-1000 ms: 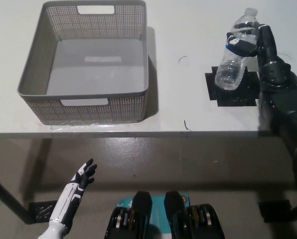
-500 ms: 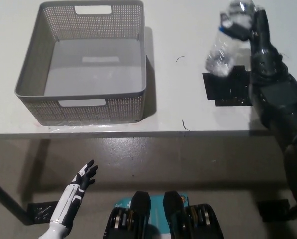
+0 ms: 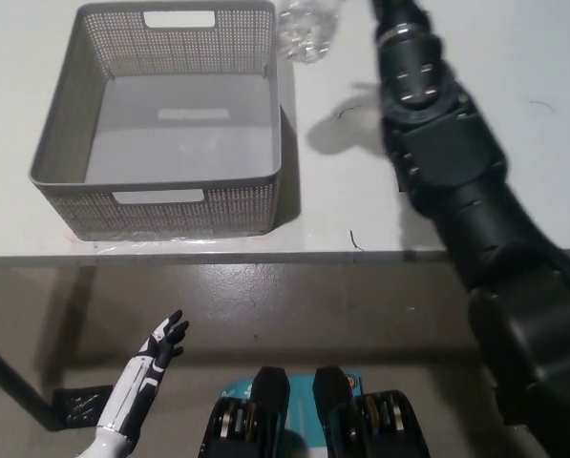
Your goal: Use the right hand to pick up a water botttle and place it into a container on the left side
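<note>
The clear crinkled plastic water bottle (image 3: 308, 27) is up at the very top edge of the head view, just beyond the far right corner of the grey perforated plastic basket (image 3: 160, 205), and only its lower part shows (the rest runs out of frame). It looks transparent and glinting, its ribbed wall catching the light against the white worktop (image 3: 361, 205). The black right arm (image 3: 447, 172) stretches from the bottom right diagonally across the worktop toward the bottle, throwing a shadow on the surface beside the basket. The right hand itself is cut off by the top edge, but its fingers still grip the bottle. The basket sits on the worktop's left part. The white left hand (image 3: 160, 345) hangs low at the lower left, below the worktop edge, fingers spread and holding nothing.
</note>
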Controlling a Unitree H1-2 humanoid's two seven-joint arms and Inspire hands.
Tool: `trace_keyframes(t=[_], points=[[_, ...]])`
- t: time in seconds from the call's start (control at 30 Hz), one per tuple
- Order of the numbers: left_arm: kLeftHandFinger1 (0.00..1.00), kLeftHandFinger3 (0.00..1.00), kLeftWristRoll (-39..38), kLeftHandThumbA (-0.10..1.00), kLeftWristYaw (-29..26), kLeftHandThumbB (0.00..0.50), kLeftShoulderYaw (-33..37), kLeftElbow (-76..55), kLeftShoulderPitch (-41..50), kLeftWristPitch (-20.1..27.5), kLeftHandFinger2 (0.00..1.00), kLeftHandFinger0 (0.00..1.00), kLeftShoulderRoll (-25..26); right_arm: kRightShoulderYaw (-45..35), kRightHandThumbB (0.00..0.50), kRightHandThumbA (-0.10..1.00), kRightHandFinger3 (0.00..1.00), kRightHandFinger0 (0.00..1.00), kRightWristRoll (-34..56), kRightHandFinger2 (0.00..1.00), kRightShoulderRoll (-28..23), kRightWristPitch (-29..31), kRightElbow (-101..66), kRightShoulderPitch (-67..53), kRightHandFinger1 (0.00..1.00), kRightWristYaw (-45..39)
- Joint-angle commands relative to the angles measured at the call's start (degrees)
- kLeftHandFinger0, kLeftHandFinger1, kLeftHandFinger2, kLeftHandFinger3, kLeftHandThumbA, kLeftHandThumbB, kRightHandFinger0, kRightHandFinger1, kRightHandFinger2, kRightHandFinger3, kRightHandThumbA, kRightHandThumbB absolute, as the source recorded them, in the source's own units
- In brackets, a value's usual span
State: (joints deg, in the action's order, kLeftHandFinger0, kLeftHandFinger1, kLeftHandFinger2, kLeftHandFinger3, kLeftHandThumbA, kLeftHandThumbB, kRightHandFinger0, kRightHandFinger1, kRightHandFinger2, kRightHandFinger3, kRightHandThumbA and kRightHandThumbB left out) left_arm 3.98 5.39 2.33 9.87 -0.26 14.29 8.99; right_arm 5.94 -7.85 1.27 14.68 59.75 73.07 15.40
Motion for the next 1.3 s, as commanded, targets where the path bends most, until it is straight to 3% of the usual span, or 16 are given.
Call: trace_keyframes(t=[0.0,0.03,0.07,0.13,0.3,0.53,0.6,0.67,0.7,0.73,0.77,0.9,0.97,1.03,1.23,1.27], points=[[1.00,1.00,0.70,1.00,0.29,0.138,0.27,-1.54,-0.20,1.21,1.00,1.00,0.84,2.37,0.112,-0.10,0.43,0.35,-3.68,0.43,1.58,4.20,2.00,5.87,0.27,1.48],[1.00,1.00,0.64,1.00,0.35,0.144,0.29,-1.60,-0.17,1.03,1.00,1.00,0.74,2.58,0.113,-0.10,0.50,0.07,-3.21,0.49,2.55,4.32,3.82,6.49,0.20,1.19],[1.00,1.00,0.77,1.00,0.31,0.146,0.32,-1.64,-0.16,1.00,1.00,1.00,0.73,2.91,0.114,-0.10,0.52,0.01,-3.48,0.51,2.88,4.45,4.73,6.82,0.16,1.42],[1.00,1.00,1.23,1.00,0.25,0.156,0.45,-1.84,-0.23,0.92,1.00,1.00,0.77,4.98,0.113,-0.10,0.63,0.00,-5.37,0.67,4.03,6.09,9.22,8.42,0.20,2.27],[1.00,1.00,1.24,1.00,0.53,0.144,0.58,-2.79,-0.28,0.09,1.00,1.00,0.83,5.76,0.107,-0.10,0.80,0.00,-5.03,0.79,6.22,4.79,14.98,9.89,0.33,2.79],[1.00,1.00,0.93,1.00,1.44,0.140,1.14,-3.50,-0.88,-0.72,1.00,1.00,0.90,8.01,0.109,-0.10,0.73,0.00,-7.18,0.79,7.10,2.71,18.79,8.36,0.37,4.70],[1.00,1.00,1.08,1.00,1.50,0.143,1.35,-3.41,-1.25,-0.68,1.00,1.00,0.90,7.93,0.112,-0.10,0.79,0.00,-6.79,0.82,6.96,2.77,19.14,7.96,0.39,4.52],[1.00,1.00,0.94,1.00,1.70,0.153,1.41,-3.56,-1.68,-1.16,1.00,1.00,0.92,8.34,0.181,-0.08,0.83,0.11,-7.20,0.87,6.65,3.17,19.43,7.27,0.50,5.11],[1.00,1.00,0.80,1.00,1.83,0.148,1.44,-3.62,-1.91,-1.25,1.00,1.00,1.06,8.47,0.225,0.10,0.88,0.25,-7.30,0.87,6.46,3.02,19.63,7.02,0.58,4.77],[1.00,1.00,0.88,1.00,1.87,0.150,1.51,-3.69,-2.04,-1.44,1.00,1.00,1.13,8.31,0.251,0.23,0.94,0.39,-7.03,0.91,6.25,2.73,19.65,7.05,0.69,3.69],[1.00,1.00,1.02,1.00,1.93,0.156,1.55,-3.93,-2.05,-1.73,1.00,1.00,1.26,7.97,0.269,0.41,1.00,0.70,-6.31,1.00,5.90,2.40,19.76,6.99,0.95,0.33],[1.00,1.00,1.23,1.00,2.38,0.154,1.84,-4.69,-2.03,-2.43,1.00,1.00,1.64,7.89,0.305,0.73,1.00,1.00,-5.77,1.00,4.81,2.66,19.97,6.18,1.00,-5.65],[1.00,1.00,1.34,1.00,2.41,0.149,1.98,-4.37,-2.12,-1.99,1.00,1.00,1.78,8.64,0.293,0.90,1.00,1.00,-6.67,1.00,4.44,1.74,20.00,6.04,1.00,-6.11],[1.00,1.00,1.49,1.00,2.43,0.149,2.28,-4.21,-2.27,-1.95,1.00,1.00,1.66,8.88,0.300,0.96,1.00,1.00,-6.89,1.00,3.82,1.78,19.89,5.57,1.00,-6.33],[1.00,1.00,1.63,1.00,2.15,0.143,2.72,-4.30,-1.72,-1.82,1.00,1.00,1.71,9.54,0.297,0.97,1.00,1.00,-7.44,1.00,3.03,2.53,19.14,4.78,1.00,-6.55],[1.00,1.00,1.61,1.00,2.18,0.144,2.76,-4.37,-1.65,-2.02,1.00,1.00,1.70,9.79,0.323,1.00,1.00,1.00,-7.71,1.00,2.83,2.70,18.90,4.69,1.00,-6.35]])
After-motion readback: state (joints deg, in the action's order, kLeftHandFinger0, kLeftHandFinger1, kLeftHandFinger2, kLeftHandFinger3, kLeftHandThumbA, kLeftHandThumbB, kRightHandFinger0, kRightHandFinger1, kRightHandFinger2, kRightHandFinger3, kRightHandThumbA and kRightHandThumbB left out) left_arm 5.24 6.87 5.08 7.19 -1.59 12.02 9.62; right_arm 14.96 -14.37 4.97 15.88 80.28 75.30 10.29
